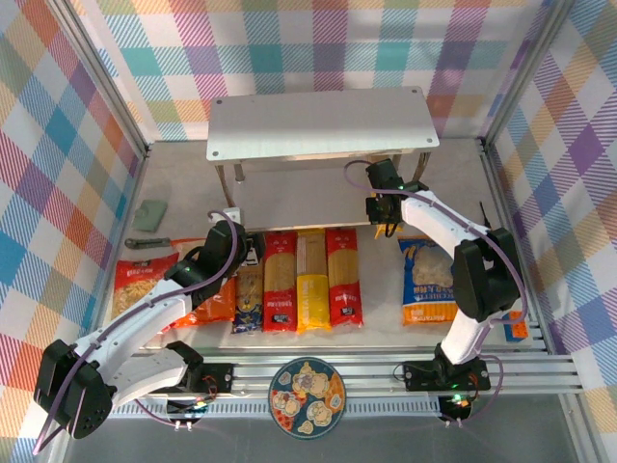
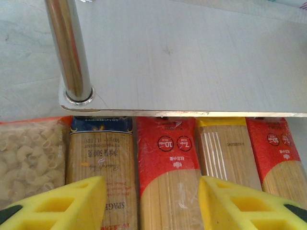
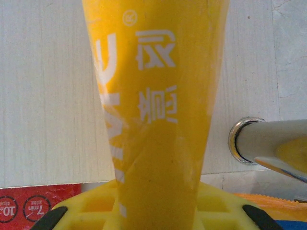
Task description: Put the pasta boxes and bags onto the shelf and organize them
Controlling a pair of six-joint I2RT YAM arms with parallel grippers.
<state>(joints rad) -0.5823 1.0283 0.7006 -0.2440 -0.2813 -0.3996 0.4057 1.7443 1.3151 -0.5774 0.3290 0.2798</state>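
From above, the left gripper (image 1: 241,249) hovers, jaws apart, over the far ends of the tan-brown pack (image 1: 249,301) and the red pack (image 1: 280,285) beside it on the table (image 1: 381,289), at the shelf (image 1: 318,123)'s front edge. The right gripper (image 1: 388,222) is near the shelf's right end. At the left wrist, yellow fingers (image 2: 57,203) straddle those two packs. At the right wrist, the pads clamp a yellow pack (image 3: 153,96) that rises between them beside a metal leg (image 3: 273,143).

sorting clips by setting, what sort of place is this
Probably a staged robot test cell, not a real shop or kitchen: plaid-patterned walls close it in, two robot arms are bolted to an aluminium rail, and pasta packs lie lined up before a small shelf.
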